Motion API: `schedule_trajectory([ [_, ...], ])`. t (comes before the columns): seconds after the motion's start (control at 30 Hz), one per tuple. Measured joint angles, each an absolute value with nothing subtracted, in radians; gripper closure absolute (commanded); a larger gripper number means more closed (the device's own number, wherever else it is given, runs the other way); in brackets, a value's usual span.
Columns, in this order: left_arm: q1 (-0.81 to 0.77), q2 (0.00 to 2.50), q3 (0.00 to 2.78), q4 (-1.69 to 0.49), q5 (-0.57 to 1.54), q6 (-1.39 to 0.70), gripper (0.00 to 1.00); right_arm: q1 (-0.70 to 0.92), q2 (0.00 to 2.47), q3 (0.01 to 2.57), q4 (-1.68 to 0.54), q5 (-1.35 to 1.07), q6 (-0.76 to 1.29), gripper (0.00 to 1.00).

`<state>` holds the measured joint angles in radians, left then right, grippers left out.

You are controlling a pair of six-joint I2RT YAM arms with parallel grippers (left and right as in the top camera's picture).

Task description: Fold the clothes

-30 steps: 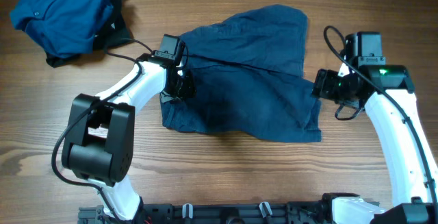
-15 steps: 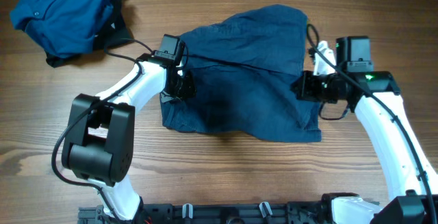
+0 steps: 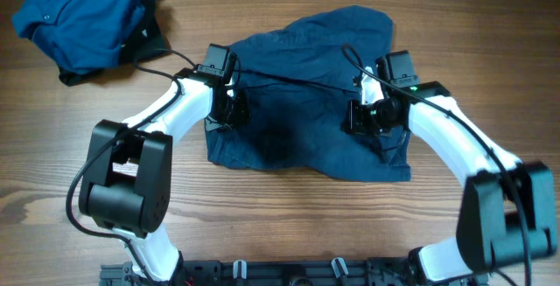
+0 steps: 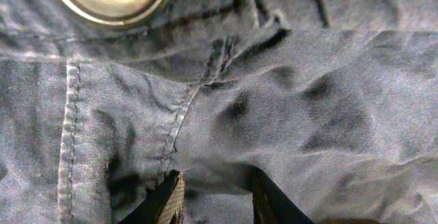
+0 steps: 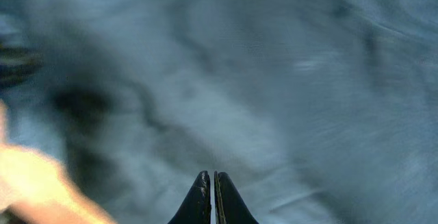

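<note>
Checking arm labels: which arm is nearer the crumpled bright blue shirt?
Left. The left arm reaches the navy shorts' edge facing the shirt; the right arm sits over the shorts' far half.

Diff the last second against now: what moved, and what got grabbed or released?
The right gripper swung in from the right edge of the shorts to over their middle, towards the other arm, and closed its jaws; no cloth shows between them. Unchanged: the left gripper resting part open on the shorts at their left edge, the shorts' outline, and the shirt bunched at the far left.
</note>
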<state>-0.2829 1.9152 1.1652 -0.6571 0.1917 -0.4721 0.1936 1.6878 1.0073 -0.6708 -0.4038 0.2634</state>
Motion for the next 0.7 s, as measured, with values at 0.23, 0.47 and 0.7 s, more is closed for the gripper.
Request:
schedule_trajectory([
  [0.23, -0.283, 1.915, 1.165, -0.657, 0.192, -0.469, 0.67, 0.167, 1.8, 1.003, -0.648, -0.237, 0.295, 0.96],
  [0.47, -0.283, 1.915, 1.165, -0.657, 0.192, -0.469, 0.67, 0.045, 1.807, 1.003, -0.581, -0.157, 0.311, 0.95],
  [0.7, -0.283, 1.915, 1.165, -0.657, 0.188, -0.469, 0.69, -0.071, 1.806, 1.012, -0.553, -0.023, 0.314, 0.94],
])
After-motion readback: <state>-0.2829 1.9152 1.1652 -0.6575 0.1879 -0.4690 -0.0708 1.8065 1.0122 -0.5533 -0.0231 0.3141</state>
